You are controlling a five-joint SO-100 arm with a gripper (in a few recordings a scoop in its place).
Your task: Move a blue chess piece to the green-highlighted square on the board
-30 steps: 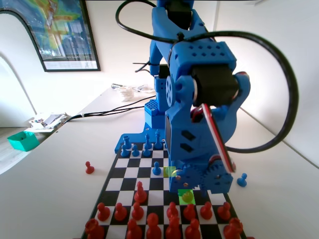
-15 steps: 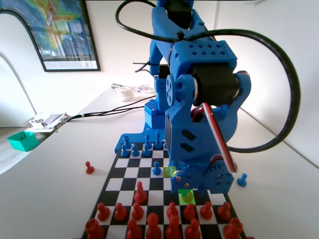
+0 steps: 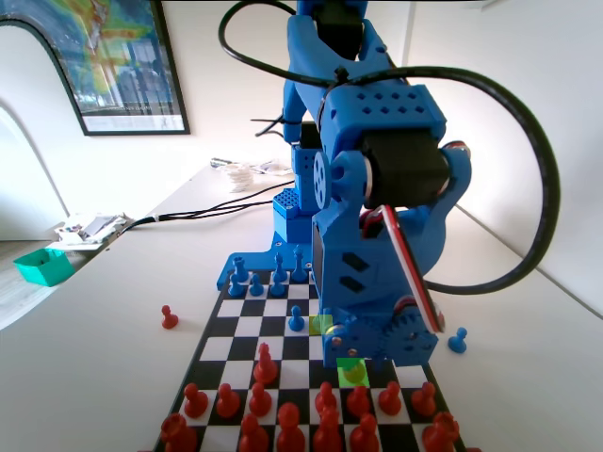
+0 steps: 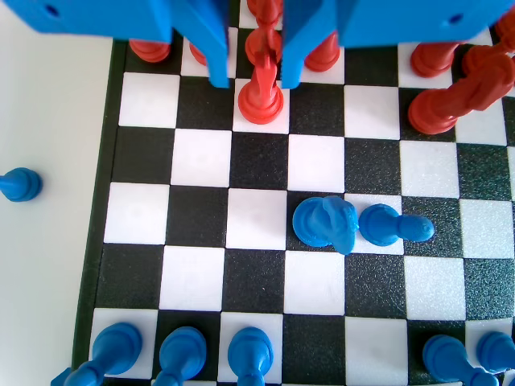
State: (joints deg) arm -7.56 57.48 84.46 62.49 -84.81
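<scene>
Jaws (image 4: 250, 79) nearly shut astride a red pawn (image 4: 260, 95), arm shifted slightly since earlier, green-highlighted square (image 3: 352, 371) unchanged

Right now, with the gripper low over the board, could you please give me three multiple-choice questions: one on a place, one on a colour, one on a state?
1. In the fixed view, where is the red pawn that stands off the board?
A. left of it
B. right of it
C. behind the arm

2. In the wrist view, what colour is the piece between the jaws?
A. blue
B. red
C. white

3. How is the gripper?
A. shut on a blue pawn
B. nearly shut, with a red pawn between the jaws
C. shut on nothing

Answers:
1. A: it stands on the table left of the board's edge.
2. B: it is red.
3. B: the jaws stand close together, one on each side of the piece.
</scene>
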